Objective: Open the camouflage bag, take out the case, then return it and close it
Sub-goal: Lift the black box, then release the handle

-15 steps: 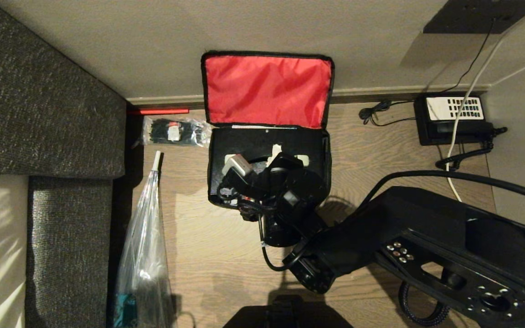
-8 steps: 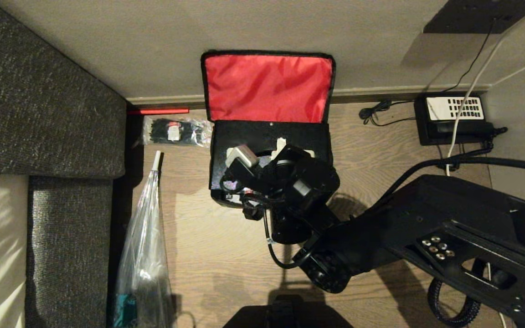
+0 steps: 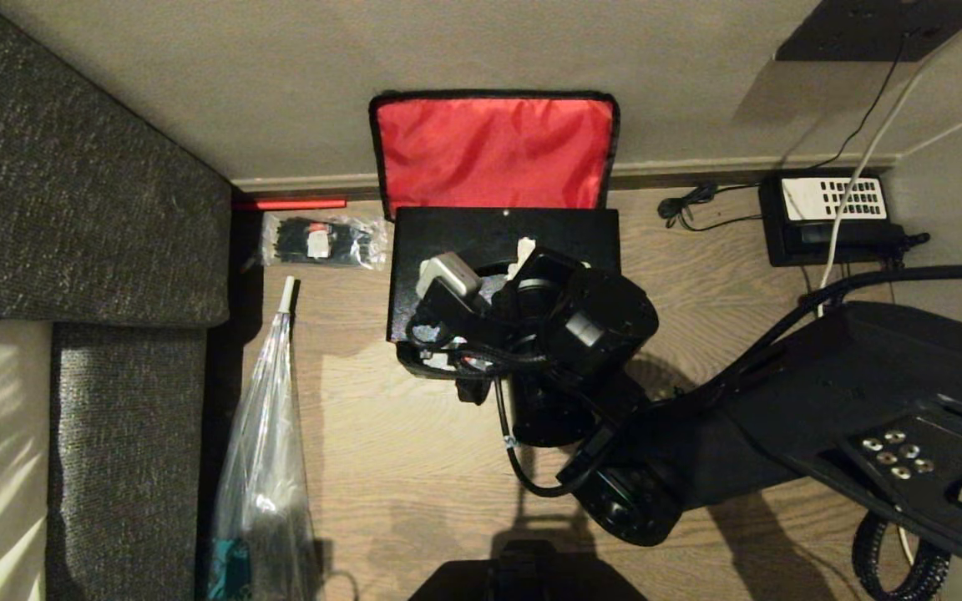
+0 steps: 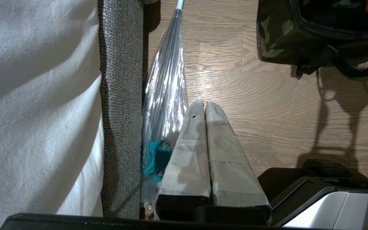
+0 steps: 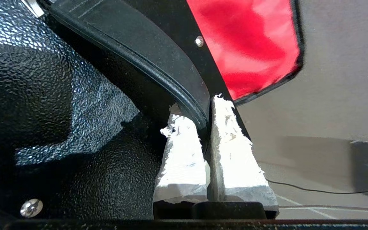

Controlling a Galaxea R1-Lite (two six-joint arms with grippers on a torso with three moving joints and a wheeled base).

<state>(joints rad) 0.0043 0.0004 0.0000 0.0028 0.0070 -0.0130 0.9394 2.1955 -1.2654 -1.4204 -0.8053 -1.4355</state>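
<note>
Precariously: case hanging from a fingertip pinch

Gripped by the right end effector (image 5: 200, 108), pressed together on the curved black handle (image 5: 133, 54) of the case (image 3: 502, 242), with only the tips on it. Raised over the camouflage bag (image 4: 276, 35), in front of the red-lined lid (image 3: 489, 150) propped back against the wall.

Likely to slip along the smooth handle and out of the pinch, given so little bite. Could swing or tip on that single hold, then catch the bag's rim or drag the soft bag across the floor. Might also knock the lid forward and block the way back in.

Parked low beside the clear plastic bag (image 4: 168, 80): left end effector (image 4: 204, 107), pressed together, holding nothing.
</note>
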